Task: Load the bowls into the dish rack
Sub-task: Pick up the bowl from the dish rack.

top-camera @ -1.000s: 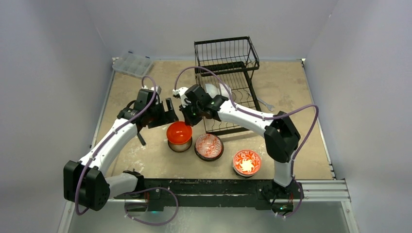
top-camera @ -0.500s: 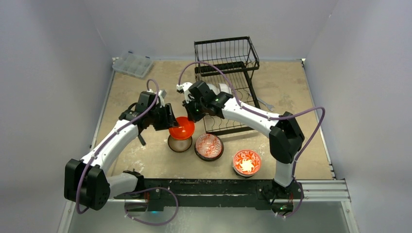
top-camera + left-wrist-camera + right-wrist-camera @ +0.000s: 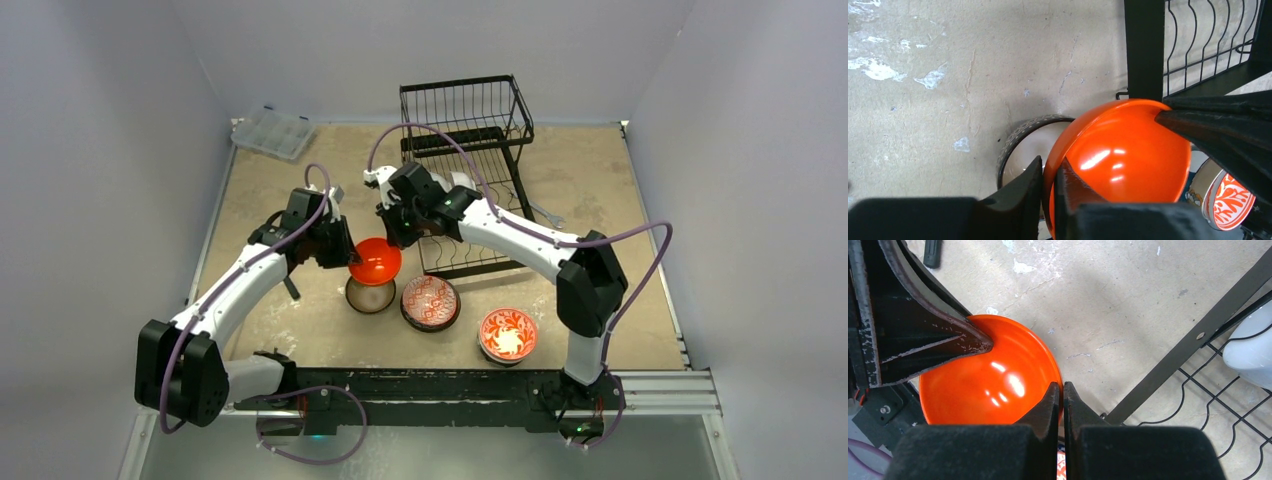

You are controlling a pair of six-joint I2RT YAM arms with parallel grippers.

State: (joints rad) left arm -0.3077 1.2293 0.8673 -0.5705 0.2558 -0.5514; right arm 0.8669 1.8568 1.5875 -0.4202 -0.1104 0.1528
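A glossy orange bowl (image 3: 376,260) hangs tilted above a tan bowl (image 3: 370,296) with a dotted dark rim. My left gripper (image 3: 351,256) is shut on its left rim, one finger inside and one outside (image 3: 1048,175). My right gripper (image 3: 399,237) pinches the opposite rim, shut on it (image 3: 1063,390). Two red floral bowls, one (image 3: 430,302) and the other (image 3: 508,334), sit near the front. The black wire dish rack (image 3: 468,125) stands behind, with a white bowl (image 3: 462,184) in its base, also seen in the right wrist view (image 3: 1248,342).
A clear plastic compartment box (image 3: 272,132) lies at the back left. A small metal tool (image 3: 546,214) lies right of the rack. The rack's black frame post (image 3: 1145,50) stands close behind the orange bowl. Grey walls enclose the table.
My left gripper moved in and closed on the orange bowl's rim. The bowl went from dome-up on the tan bowl to tilted and lifted, shifting slightly toward the rack.
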